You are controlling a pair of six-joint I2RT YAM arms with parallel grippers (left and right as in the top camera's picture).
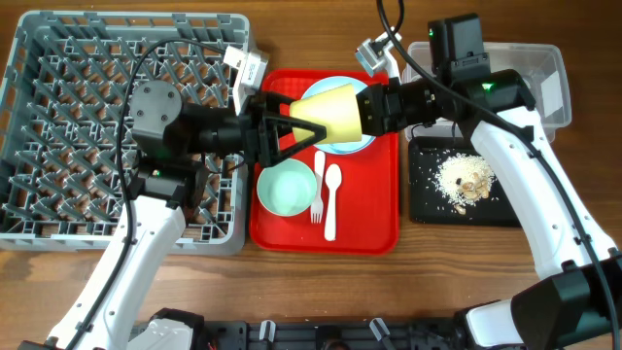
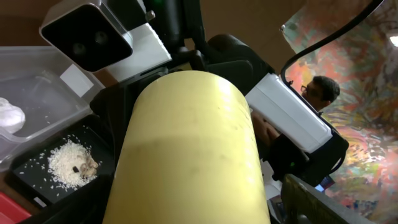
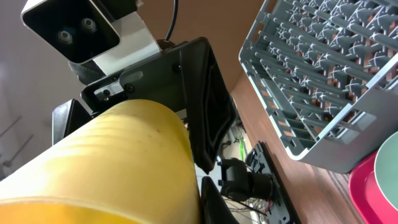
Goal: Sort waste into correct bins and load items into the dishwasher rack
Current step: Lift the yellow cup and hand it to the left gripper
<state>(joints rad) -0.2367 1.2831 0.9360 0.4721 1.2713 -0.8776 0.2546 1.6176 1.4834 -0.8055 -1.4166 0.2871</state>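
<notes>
The small yellow cup (image 1: pixel 335 110) hangs on its side above the red tray (image 1: pixel 379 194), between both grippers. My right gripper (image 1: pixel 369 107) is shut on its wide end; the cup fills the lower left of the right wrist view (image 3: pixel 106 162). My left gripper (image 1: pixel 309 115) is open around its narrow end, with a gap to the finger in the left wrist view (image 2: pixel 186 155). The light green bowl (image 1: pixel 286 188), white fork (image 1: pixel 317 190) and spoon (image 1: pixel 331 199) lie on the tray. The pale blue plate (image 1: pixel 355 146) shows partly under the cup. The grey rack (image 1: pixel 19 146) stands at left.
The black tray (image 1: pixel 428 194) at right holds beige crumbs (image 1: pixel 466 178). The clear tub (image 1: pixel 544 68) stands behind it, and the left wrist view shows a white napkin (image 2: pixel 9 115) in it. The red wrapper is out of view.
</notes>
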